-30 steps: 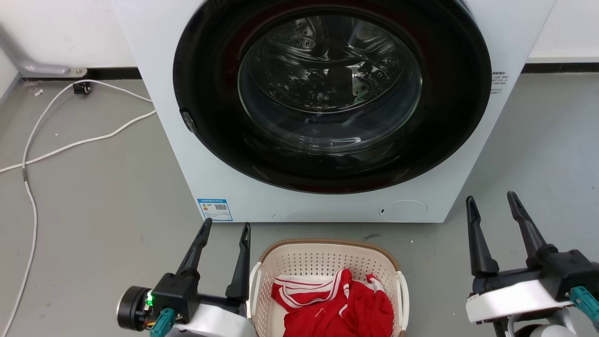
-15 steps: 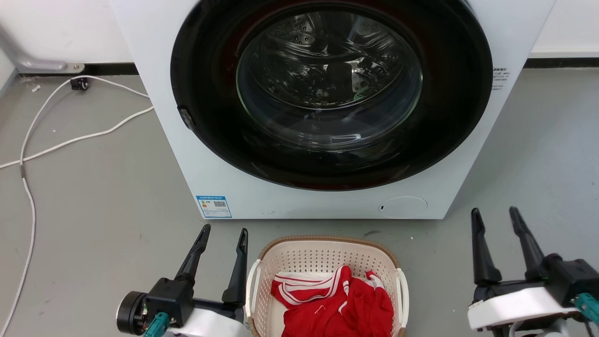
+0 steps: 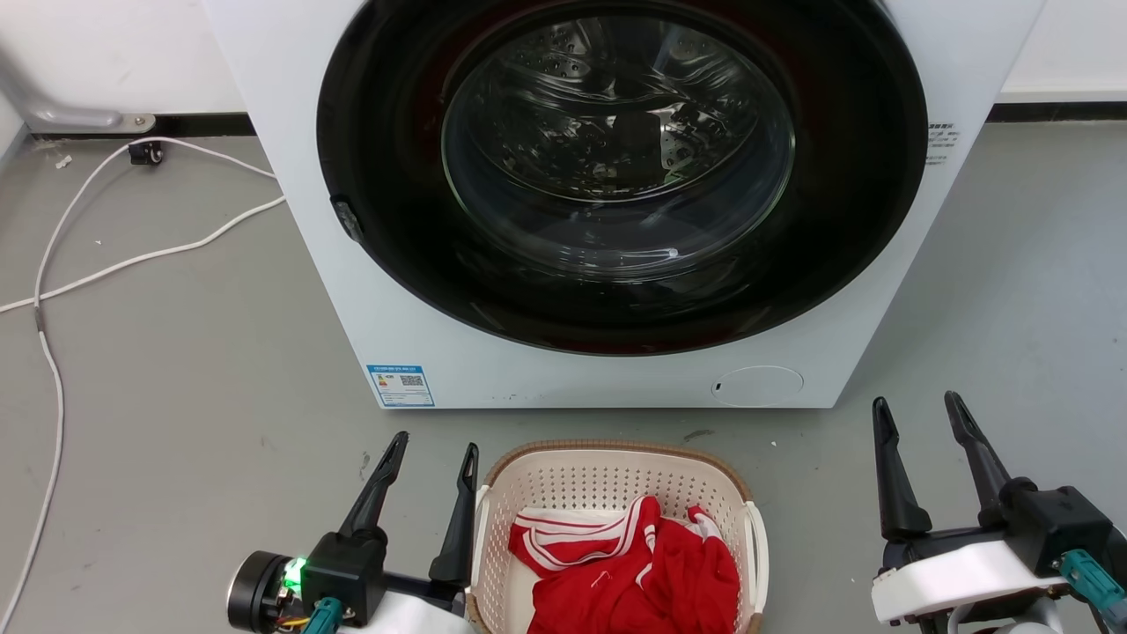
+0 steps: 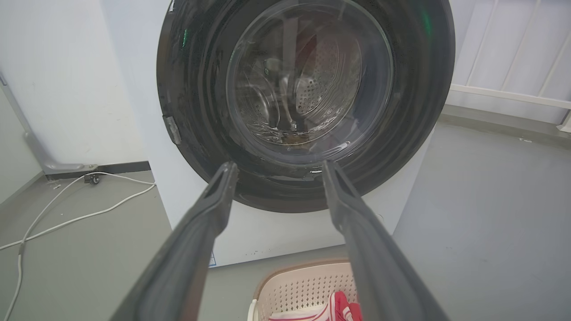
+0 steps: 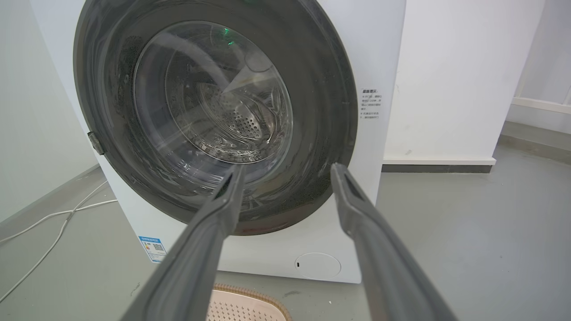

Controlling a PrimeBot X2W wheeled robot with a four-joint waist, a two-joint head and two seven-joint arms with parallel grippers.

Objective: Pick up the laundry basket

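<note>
Head view: laundry basket (image 3: 607,484), bottom centre; I judge it light, stiff plastic.
Hold: white side handles (image 3: 758,546).
Left hand (image 3: 436,442): spread, empty.
Right hand (image 3: 916,401): spread, empty.

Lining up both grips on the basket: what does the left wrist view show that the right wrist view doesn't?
Left wrist view, not the right: the red garment inside the laundry basket and one white handle. Right wrist view, not the left: the round cover low on the washing machine and its side sticker. Both: the glass door, the basket's brown rim, the white cable, and an open gripper, left gripper and right gripper respectively.
</note>
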